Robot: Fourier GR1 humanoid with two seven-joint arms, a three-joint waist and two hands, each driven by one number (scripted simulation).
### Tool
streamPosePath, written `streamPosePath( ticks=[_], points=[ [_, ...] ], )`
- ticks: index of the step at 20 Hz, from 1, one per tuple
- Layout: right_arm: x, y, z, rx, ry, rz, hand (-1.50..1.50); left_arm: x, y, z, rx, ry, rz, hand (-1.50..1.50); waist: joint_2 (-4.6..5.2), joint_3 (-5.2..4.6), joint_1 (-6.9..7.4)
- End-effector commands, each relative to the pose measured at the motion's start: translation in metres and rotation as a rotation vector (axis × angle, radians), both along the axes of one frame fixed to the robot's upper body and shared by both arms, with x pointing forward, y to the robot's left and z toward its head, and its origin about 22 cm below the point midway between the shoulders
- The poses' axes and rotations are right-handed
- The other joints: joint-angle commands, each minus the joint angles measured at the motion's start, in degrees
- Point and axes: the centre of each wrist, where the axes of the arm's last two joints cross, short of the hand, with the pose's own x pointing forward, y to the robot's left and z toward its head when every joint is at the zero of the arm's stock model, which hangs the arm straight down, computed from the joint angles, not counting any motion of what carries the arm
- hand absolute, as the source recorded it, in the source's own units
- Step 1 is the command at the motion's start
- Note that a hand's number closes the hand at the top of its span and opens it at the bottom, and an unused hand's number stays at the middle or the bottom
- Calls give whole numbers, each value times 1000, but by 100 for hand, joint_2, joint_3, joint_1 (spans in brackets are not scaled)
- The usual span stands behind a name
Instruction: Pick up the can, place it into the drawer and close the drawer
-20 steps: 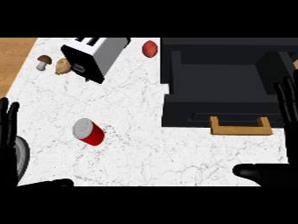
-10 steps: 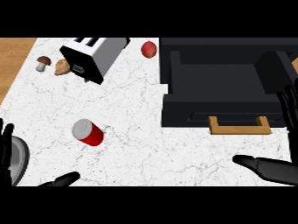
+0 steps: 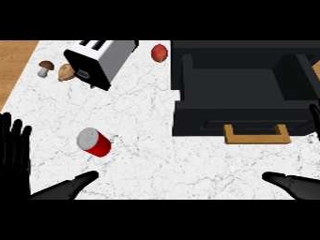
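White marble-patterned surface (image 3: 141,122) fills most of our view, with wood showing at the left edge. Nearest us, our left hand (image 3: 6,154) shows at the lower left with straight, spread fingers, holding nothing; our right hand (image 3: 308,185) shows at the lower right, likewise released and holding nothing. Just beyond the left hand stands the can (image 3: 94,142), red with a silver end, apparently upright, though we cannot be sure from this steep angle. We judge it light, rigid and smooth, liable to roll if tipped, so we would wrap the fingers around its red body rather than its ends. Farther right sits the drawer (image 3: 245,93), black, open, with a tan handle (image 3: 256,134) facing us. At the far side stand a toaster (image 3: 96,61), a mushroom (image 3: 46,68) and a small red object (image 3: 159,52).
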Motion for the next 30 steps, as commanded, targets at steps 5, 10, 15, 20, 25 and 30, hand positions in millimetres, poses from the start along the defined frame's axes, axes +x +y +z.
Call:
streamPosePath(
  ticks=[5, 10, 15, 20, 25, 30],
  points=[
    [-1, 0, -8, -7, -12, 11, -150, 18, -15, -48, 3, 61, 26, -150, 4, -2, 1],
    [-22, -19, 9, -35, -40, 6, -150, 34, -18, -78, 18, 88, 52, -150, 2, -3, -32],
    [-18, 1, 8, -11, -28, -6, -150, 43, -34, -103, 20, 137, 36, -150, 3, -3, -18],
    [-21, -30, 16, -4, -28, -20, -150, 21, -7, -141, 10, 133, 102, -150, 1, -3, -2],
    [-36, -15, 11, -15, -27, -14, -150, 27, 7, -150, -4, 144, 111, -150, -1, -1, -2],
    [-40, -41, 15, -14, -25, -32, -150, 31, 12, -193, -19, 169, 120, -150, 3, -3, -32]
  ],
)
